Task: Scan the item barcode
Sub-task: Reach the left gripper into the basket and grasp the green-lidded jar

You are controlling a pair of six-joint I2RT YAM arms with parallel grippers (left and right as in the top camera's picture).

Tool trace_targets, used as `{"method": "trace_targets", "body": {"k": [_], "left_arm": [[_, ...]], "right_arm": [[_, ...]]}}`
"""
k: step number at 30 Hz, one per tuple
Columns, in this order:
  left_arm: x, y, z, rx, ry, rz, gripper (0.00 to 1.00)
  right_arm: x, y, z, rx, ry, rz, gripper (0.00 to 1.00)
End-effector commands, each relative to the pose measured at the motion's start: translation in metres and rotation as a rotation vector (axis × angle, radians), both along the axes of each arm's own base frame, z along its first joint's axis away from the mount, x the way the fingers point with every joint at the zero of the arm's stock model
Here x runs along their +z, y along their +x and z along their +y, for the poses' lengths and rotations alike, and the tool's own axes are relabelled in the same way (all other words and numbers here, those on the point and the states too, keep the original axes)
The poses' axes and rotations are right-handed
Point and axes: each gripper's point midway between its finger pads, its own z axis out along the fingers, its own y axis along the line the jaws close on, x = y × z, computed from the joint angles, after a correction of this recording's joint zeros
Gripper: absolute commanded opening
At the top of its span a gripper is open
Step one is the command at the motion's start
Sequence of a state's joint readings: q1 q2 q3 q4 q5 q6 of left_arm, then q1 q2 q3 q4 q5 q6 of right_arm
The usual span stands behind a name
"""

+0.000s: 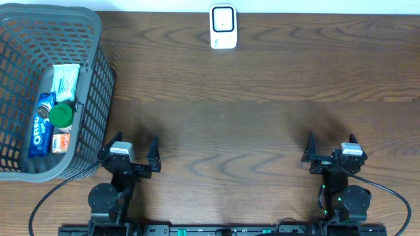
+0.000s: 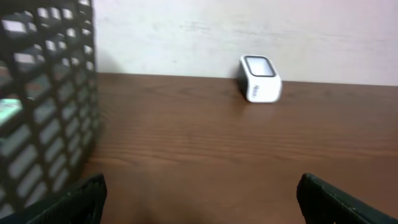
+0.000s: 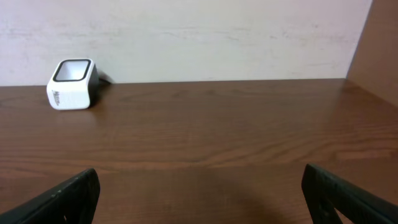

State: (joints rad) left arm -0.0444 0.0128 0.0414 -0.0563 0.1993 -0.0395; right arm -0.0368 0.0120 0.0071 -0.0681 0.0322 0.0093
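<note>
Sitting far and central on the table (image 1: 262, 118), a small white scanner (image 1: 223, 27) with a dark-rimmed face; near, left gripper (image 1: 136, 141) and right gripper (image 1: 332, 139) spread wide, empty.

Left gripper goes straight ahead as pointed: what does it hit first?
Probably nothing: the left gripper points across bare table, between the basket and the scanner, towards the back wall. Basket clearance on its left looks tight; depth unclear.
</note>
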Motion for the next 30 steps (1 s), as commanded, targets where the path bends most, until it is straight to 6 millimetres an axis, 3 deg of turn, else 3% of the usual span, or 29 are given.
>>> {"method": "trace_targets", "body": {"k": [1, 8, 15, 19, 21, 26, 30], "left_arm": [[0.021, -0.008, -0.017, -0.099, -0.051, -0.019, 0.98], [0.044, -0.015, -0.018, -0.094, -0.129, 0.072, 0.98], [0.107, -0.019, -0.032, -0.173, -0.161, 0.093, 0.98], [0.129, -0.025, -0.046, -0.252, -0.198, 0.223, 0.98], [0.128, -0.036, -0.062, -0.347, -0.229, 0.323, 0.98], [0.101, -0.035, -0.065, -0.324, -0.322, 0.508, 0.98], [0.114, -0.039, -0.076, -0.402, -0.331, 0.527, 0.98]], "right_arm": [[0.000, 0.000, 0.003, 0.017, -0.017, 0.001, 0.99], [0.000, 0.000, 0.003, 0.017, -0.017, 0.001, 0.99], [0.000, 0.000, 0.003, 0.017, -0.017, 0.001, 0.99], [0.000, 0.000, 0.003, 0.017, -0.017, 0.001, 0.99], [0.000, 0.000, 0.003, 0.017, -0.017, 0.001, 0.99], [0.000, 0.000, 0.003, 0.017, -0.017, 0.001, 0.99], [0.000, 0.000, 0.003, 0.017, -0.017, 0.001, 0.99]]}}
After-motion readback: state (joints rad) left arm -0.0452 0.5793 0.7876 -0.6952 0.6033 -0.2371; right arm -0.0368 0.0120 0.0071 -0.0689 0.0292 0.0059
